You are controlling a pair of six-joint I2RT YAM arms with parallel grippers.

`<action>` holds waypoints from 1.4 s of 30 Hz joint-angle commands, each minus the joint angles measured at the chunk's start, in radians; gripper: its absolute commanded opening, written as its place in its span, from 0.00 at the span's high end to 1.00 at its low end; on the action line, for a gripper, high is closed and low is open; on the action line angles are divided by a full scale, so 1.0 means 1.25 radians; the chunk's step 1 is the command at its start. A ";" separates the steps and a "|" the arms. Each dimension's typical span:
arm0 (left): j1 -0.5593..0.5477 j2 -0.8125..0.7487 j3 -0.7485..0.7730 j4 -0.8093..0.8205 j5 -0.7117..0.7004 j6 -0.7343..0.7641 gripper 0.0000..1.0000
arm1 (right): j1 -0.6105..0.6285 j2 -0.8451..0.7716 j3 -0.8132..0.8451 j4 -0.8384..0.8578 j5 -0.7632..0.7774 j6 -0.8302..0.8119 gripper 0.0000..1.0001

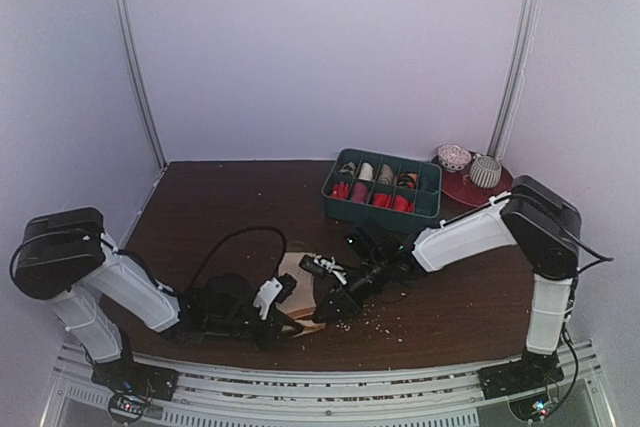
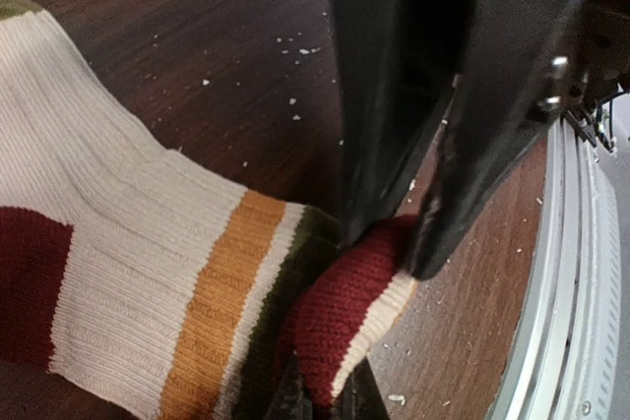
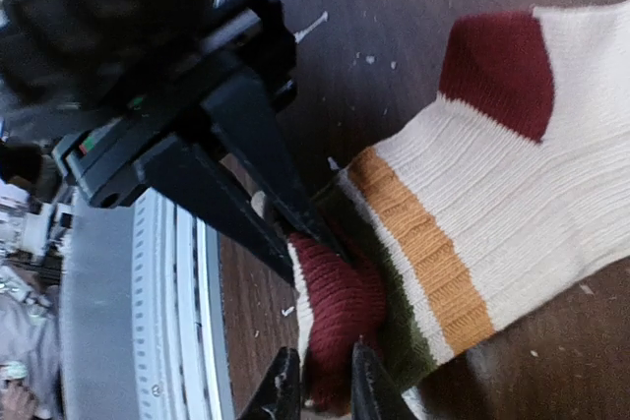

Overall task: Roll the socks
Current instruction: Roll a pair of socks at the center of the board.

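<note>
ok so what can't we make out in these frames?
Top view: striped sock partly hidden under left gripper and right gripper.
Right wrist: right gripper fingertips cut by bottom edge; grip on maroon end unclear.
Wrist views: sock's far end off frame.
Top view: green bin contents too small.

Crowded at the maroon end of the striped sock (image 1: 297, 282): pinched there by the left gripper (image 2: 384, 253) from the near left, straddled by the tips of the right gripper (image 3: 320, 386). Barred on the sock's right by the right forearm (image 1: 460, 237), stretched low across the wood. Hemmed in just near of the sock by the metal rail (image 2: 566, 292). Partly fenced to the sock's left by a looped black cable (image 1: 235, 237). Passable over bare table (image 1: 230, 192) beyond the sock, up to the green tray (image 1: 380, 210) and the red plate (image 1: 470, 190), the latter at its far right.
</note>
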 commanded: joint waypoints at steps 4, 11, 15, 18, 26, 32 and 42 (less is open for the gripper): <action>0.041 0.062 0.002 -0.272 0.120 -0.129 1.00 | 0.096 -0.155 -0.127 0.152 0.300 -0.333 0.76; 0.043 0.072 0.006 -0.313 0.155 -0.146 1.00 | 0.166 -0.165 -0.186 0.183 0.455 -0.507 0.70; 0.046 0.079 0.005 -0.318 0.174 -0.151 1.00 | 0.170 -0.147 -0.187 0.176 0.521 -0.554 0.69; 0.047 0.082 0.005 -0.320 0.184 -0.147 1.00 | 0.170 -0.142 -0.189 0.192 0.544 -0.580 0.69; 0.054 0.092 0.006 -0.327 0.198 -0.133 1.00 | 0.180 -0.081 -0.144 0.130 0.498 -0.614 0.69; 0.057 0.102 0.003 -0.312 0.211 -0.125 1.00 | 0.190 -0.022 -0.112 0.077 0.512 -0.604 0.62; 0.058 -0.052 0.056 -0.476 0.016 -0.016 0.65 | 0.191 0.026 -0.073 -0.091 0.462 -0.452 0.91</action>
